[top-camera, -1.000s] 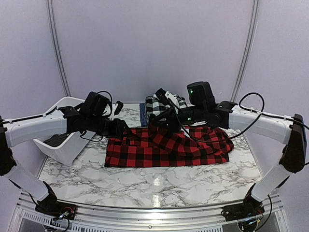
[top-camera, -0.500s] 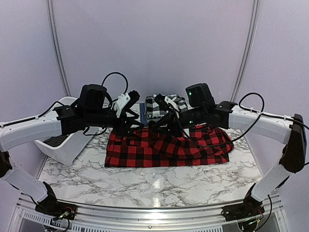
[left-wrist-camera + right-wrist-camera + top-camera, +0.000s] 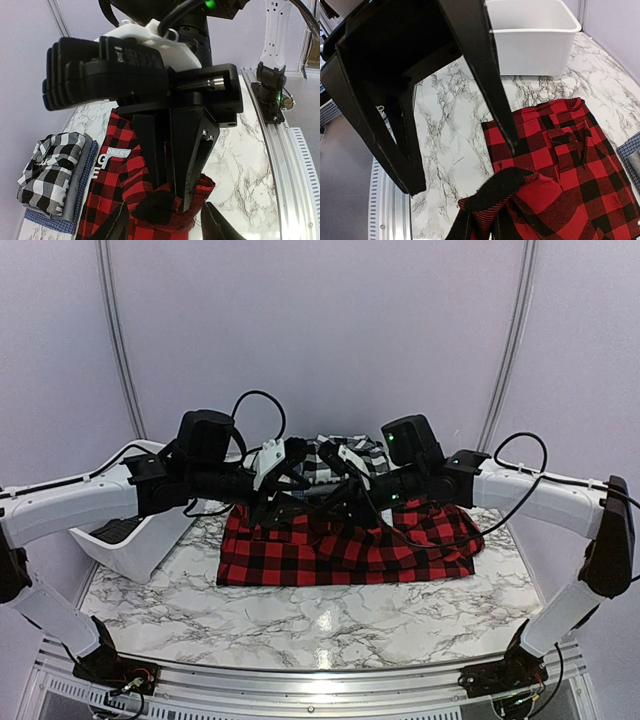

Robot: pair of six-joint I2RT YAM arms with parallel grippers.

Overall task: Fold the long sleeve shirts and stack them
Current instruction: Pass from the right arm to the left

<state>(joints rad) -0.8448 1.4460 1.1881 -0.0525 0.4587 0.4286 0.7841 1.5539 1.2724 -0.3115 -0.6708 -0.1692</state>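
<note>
Dead centre on the table [image 3: 300, 625], the red-and-black shirt [image 3: 340, 550] lies spread wide, its 12 o'clock edge bunched up off the marble. The right tool [image 3: 172, 192] is clenched on that fold, pinching the cloth tight! The left tool [image 3: 166, 221] meets it from the 9 o'clock side, fingers parted and straddling the same bunch. Just behind, at 12 o'clock, sits a folded stack: black-and-white plaid shirt [image 3: 50, 170] on top, grey shirt [image 3: 80, 192] and blue shirt [image 3: 47, 221] beneath. Out at 9 o'clock stands the white tub [image 3: 130, 540].
</note>
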